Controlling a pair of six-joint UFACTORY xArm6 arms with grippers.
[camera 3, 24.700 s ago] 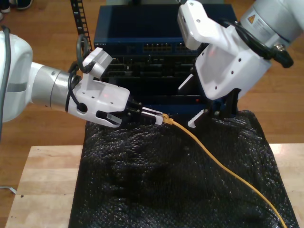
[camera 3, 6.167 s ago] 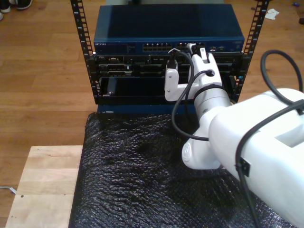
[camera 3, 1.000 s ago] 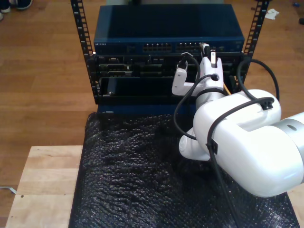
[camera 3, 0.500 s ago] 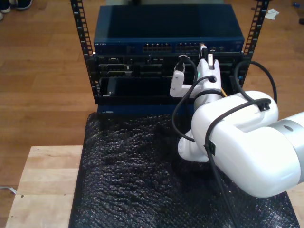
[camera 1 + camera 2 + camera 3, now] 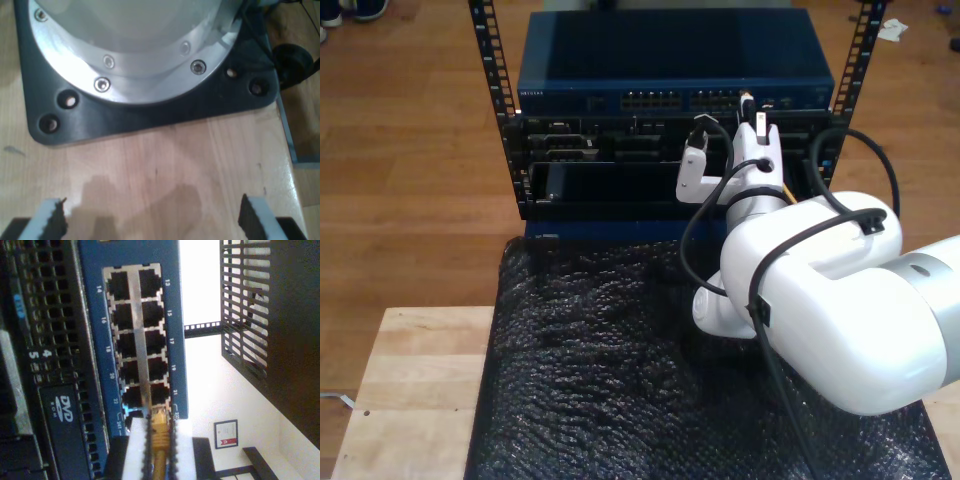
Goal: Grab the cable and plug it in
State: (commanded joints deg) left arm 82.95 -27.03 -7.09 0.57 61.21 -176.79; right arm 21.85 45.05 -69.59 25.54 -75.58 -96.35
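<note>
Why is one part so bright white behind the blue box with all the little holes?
In the second wrist view, light behind the blue network switch washes out to plain white, while its ports stay dark and the yellow cable plug looks soft. In the first wrist view, a dim shadow lies on the wooden table.

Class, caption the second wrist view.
My second tool holds the yellow cable plug at the blue switch ports.

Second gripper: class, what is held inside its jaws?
My second gripper is shut on the yellow cable, its plug poking out toward the blue switch's ports. The pads hide the cable's sides.
</note>
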